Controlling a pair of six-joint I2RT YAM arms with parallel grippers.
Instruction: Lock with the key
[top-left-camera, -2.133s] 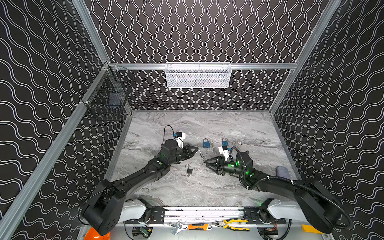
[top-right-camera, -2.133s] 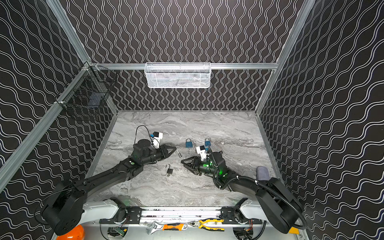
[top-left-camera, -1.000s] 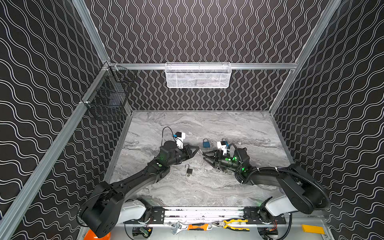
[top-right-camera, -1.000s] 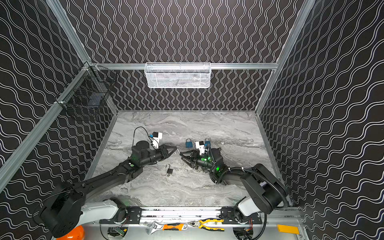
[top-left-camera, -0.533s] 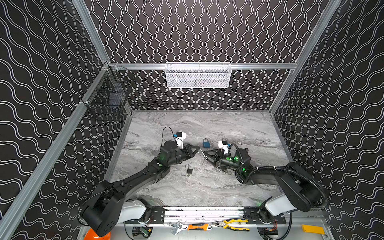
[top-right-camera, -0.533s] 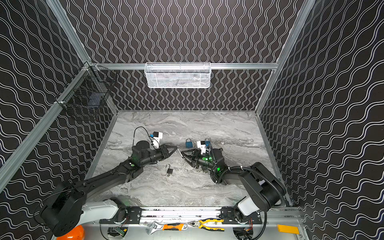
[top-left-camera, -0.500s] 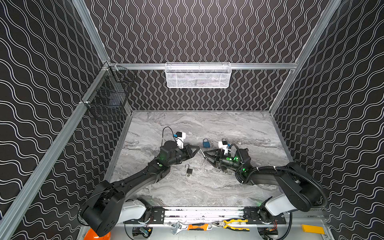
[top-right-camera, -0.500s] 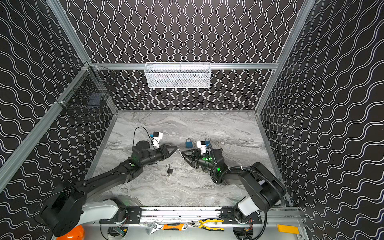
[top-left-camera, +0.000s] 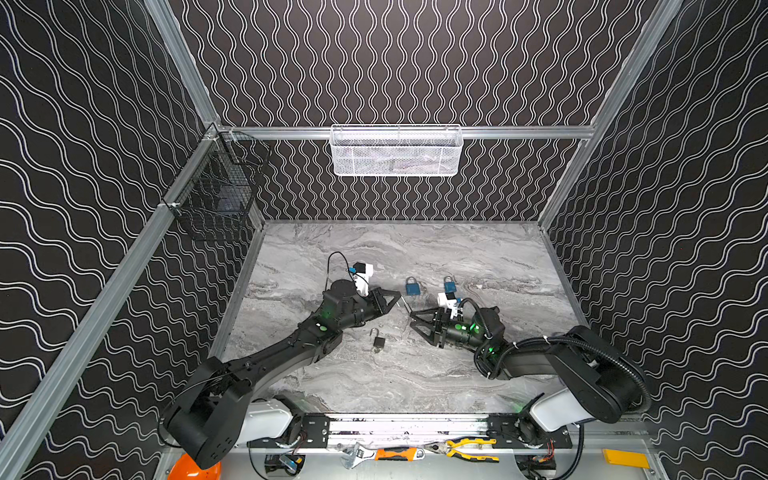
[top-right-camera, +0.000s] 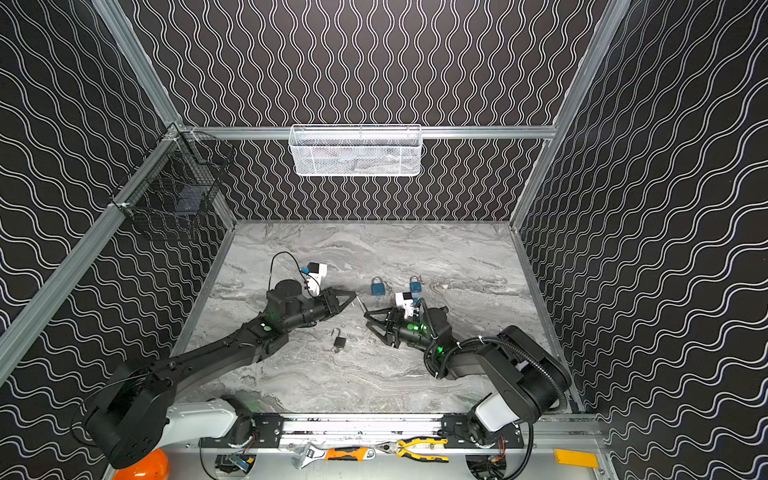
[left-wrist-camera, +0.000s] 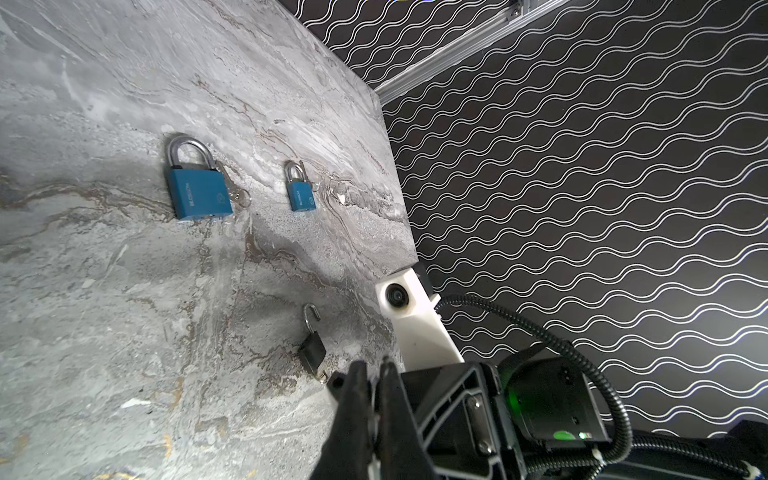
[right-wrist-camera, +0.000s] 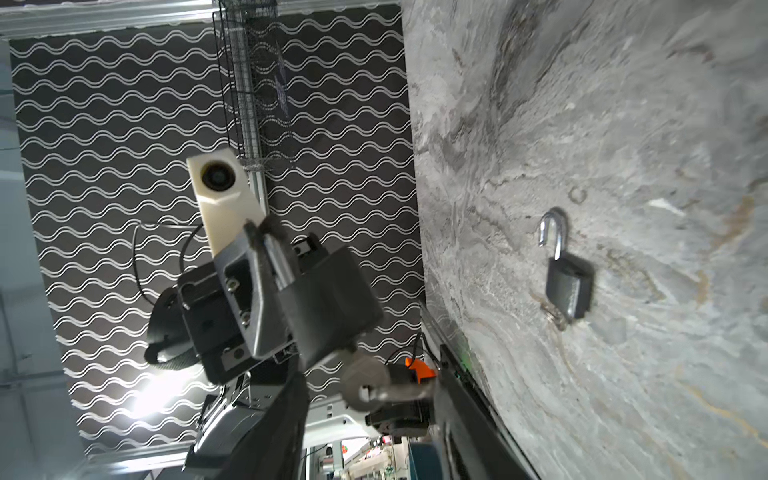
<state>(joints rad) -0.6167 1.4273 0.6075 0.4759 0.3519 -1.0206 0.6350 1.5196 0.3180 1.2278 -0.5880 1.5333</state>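
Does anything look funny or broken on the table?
Nothing looks broken. One small black padlock lies on the table with its loop swung open, while the two blue padlocks farther back are shut.

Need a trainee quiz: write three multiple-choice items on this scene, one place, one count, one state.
1. The open-shackled dark padlock lies: A on the table; B held in the air; C hung on a wall.
2. Blue padlocks on the table: A one; B two; C four.
3. The left claw is: A wide open; B shut on a second dark padlock; C out of view.
Key: 1A, it rests flat on the marble; 2B, two lie side by side; 3B, the right wrist view shows the shackle pinched.
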